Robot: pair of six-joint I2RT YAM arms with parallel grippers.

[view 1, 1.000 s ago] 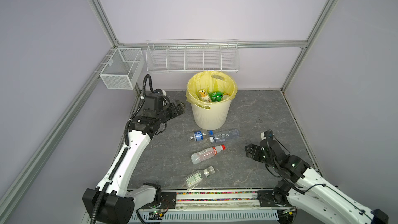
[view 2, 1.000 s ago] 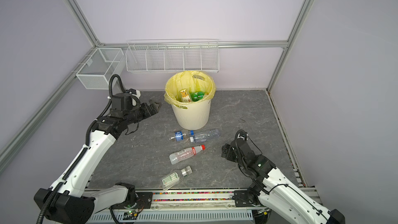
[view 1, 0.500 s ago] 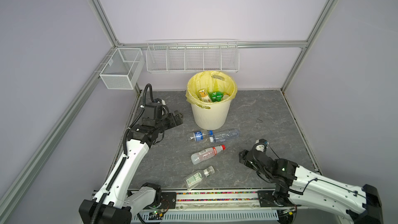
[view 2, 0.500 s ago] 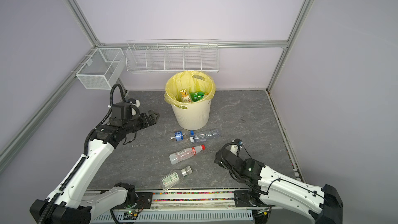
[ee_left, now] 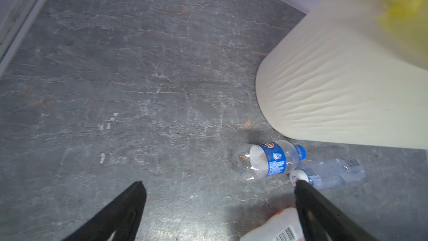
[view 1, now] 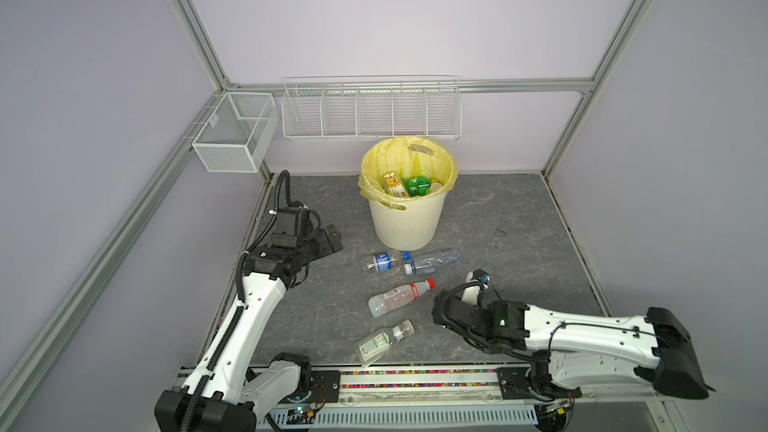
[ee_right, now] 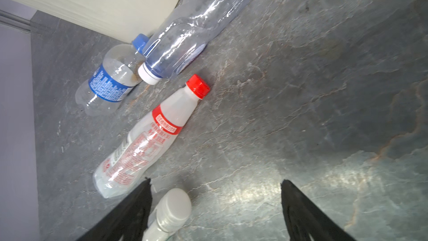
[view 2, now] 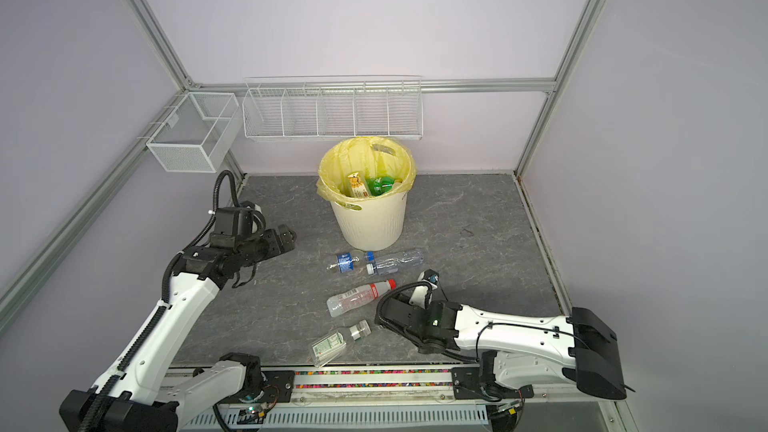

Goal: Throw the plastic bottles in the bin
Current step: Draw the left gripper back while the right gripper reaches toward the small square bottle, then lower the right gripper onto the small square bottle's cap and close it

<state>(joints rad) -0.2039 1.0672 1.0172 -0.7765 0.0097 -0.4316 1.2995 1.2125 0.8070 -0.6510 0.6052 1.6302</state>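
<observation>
Note that the left gripper (view 1: 332,241) has moved down and back from the bin (view 1: 405,222) over the last second. It now hangs low over the floor (view 1: 519,218), left of the bottles, with its jaws wide apart and nothing between them. Treat this arm as free; it reads as finished with a drop. Four bottles lie on the floor in front of the bin, none shifted in that second. These are the white-cap bottle (view 1: 382,342) nearest the rail, the blue-label bottle (view 1: 381,263), the red-cap bottle (view 1: 398,297) and the clear bottle (view 1: 436,260). The blue-label and clear bottles lie side by side just in front of the bin's foot, close enough that they may be touching. The bin stands at the back centre and already holds a green bottle (view 1: 417,184) and at least one other. Count the task as partly done, with four picks left. The right gripper (ee_right: 215,180) has changed most: its arm has folded down flat and swung left, so the gripper now sits low, just right of the red-cap and white-cap bottles. Its jaws are spread and empty. In the right wrist view the white-cap bottle's cap shows just inside one finger, and the red-cap bottle lies just ahead. Expect the next pick to fall to this arm, probably on one of those two.
</observation>
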